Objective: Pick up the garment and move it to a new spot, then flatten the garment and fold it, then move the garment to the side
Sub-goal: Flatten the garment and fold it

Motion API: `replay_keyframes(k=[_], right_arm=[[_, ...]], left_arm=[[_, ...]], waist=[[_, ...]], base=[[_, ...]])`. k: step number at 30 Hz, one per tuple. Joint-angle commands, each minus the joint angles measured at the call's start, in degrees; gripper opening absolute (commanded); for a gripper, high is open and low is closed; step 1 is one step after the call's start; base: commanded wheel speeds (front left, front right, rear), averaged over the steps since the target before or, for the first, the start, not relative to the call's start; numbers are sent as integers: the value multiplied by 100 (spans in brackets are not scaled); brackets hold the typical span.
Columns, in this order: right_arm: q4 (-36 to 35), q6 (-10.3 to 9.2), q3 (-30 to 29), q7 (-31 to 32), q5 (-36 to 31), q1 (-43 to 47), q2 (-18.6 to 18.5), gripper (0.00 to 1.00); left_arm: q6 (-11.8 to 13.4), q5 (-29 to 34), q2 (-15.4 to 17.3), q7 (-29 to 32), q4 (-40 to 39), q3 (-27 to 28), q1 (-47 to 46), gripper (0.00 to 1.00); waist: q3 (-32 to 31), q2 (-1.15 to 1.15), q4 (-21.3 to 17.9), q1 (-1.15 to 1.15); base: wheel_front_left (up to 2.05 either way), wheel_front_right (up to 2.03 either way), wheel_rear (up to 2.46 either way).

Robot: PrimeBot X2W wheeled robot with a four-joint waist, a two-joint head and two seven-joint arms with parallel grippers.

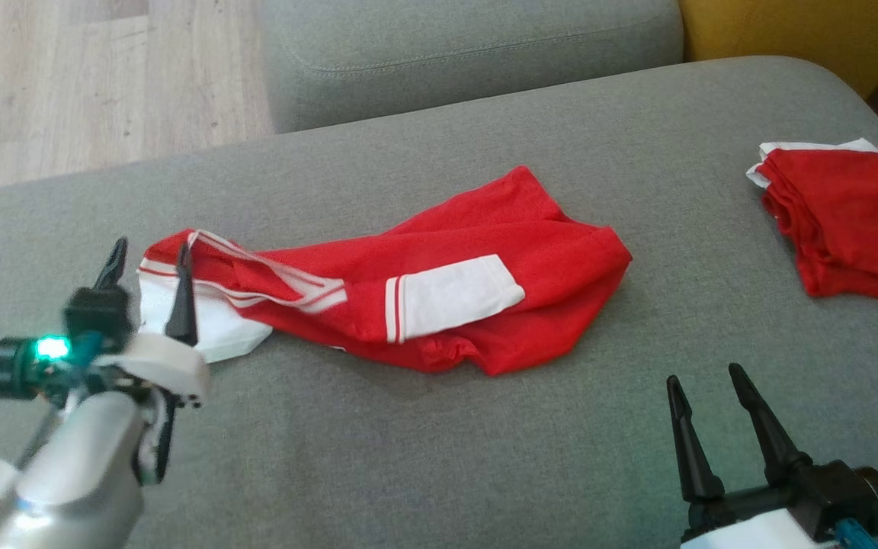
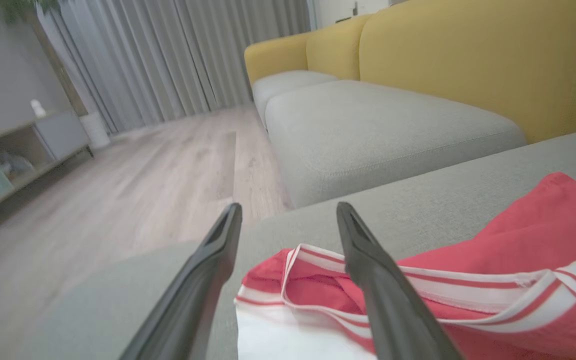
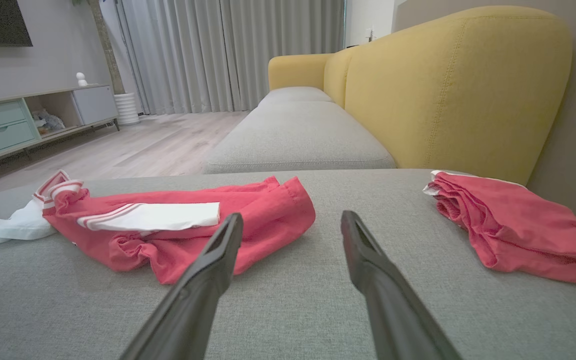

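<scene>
While the left gripper [image 1: 152, 245] hangs spread (nothing pinched), the garment [image 1: 485, 244] lies at its fingertips

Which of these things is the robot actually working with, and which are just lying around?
Part of the job:
crumpled red and white garment
left gripper, open at its collar end
right gripper, open, clear of the cloth

Just lying about:
folded red garment on the right
yellow sofa back
grey curtains
</scene>
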Motion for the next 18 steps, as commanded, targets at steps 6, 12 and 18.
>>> replay_keyframes(k=[6,12,18], right_arm=[[-171,-4,127,-22,-44,-150,-41,100],[-187,-4,168,-22,-42,-242,-41,100],[-174,-4,249,-22,-56,-374,-41,100]], left_arm=[[651,1258,95,-70,-1167,-290,-6,100],[349,1955,-634,222,-1537,-1392,-215,100],[-3,2241,-1436,510,-985,-2023,-655,100]], waist=[[76,0,-99,0],[310,0,-170,0],[557,0,-271,0]], base=[[0,0,0],[0,0,0],[0,0,0]])
